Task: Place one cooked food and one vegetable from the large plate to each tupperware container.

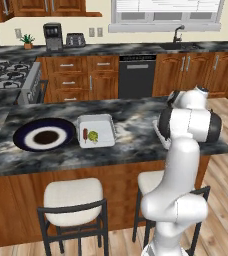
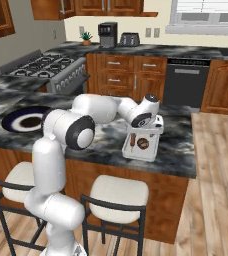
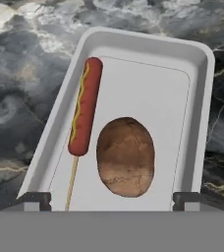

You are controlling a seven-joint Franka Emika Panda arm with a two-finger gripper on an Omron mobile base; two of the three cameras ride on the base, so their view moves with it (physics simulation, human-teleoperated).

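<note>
Item 1, large plate (image 1: 44, 136): round, dark navy rim, white inner ring, dark centre. Lies flat on the marble island counter (image 1: 131, 131) at its left end; in the right base view the plate (image 2: 26, 119) shows partly behind the arm's shoulder. No food can be made out on it.

Item 2, first tupperware container (image 1: 96, 131): pale, rectangular, rounded corners, low walls. Sits just right of the plate, close beside it. Contents: a small reddish stick-shaped item (image 1: 85, 135) and a yellow-green item (image 1: 93, 135) side by side in the near half; too small to name for certain.

Item 3, second tupperware container (image 2: 142, 144): same type, on the right part of the island, well apart from the first. In the left base view it is mostly hidden behind the arm. Contents, clear from the hand view of this container (image 3: 148, 54): a corn dog on a stick (image 3: 84, 114) with a yellow mustard line, lying lengthwise along the left wall, and a brown potato (image 3: 126, 156) just right of it, near but not touching.

Item 4, gripper (image 3: 112, 201): hangs directly above the second container, pointing down at it. Fingertips (image 3: 35, 201) set wide apart at either side of the tray's near end; nothing between them, nothing gripped.

Item 5, background: stove (image 1: 6, 75) far left, coffee maker (image 1: 53, 36) and toaster (image 1: 75, 39) on the far counter, dishwasher (image 1: 137, 76), two stools (image 1: 74, 202) at the near side.
</note>
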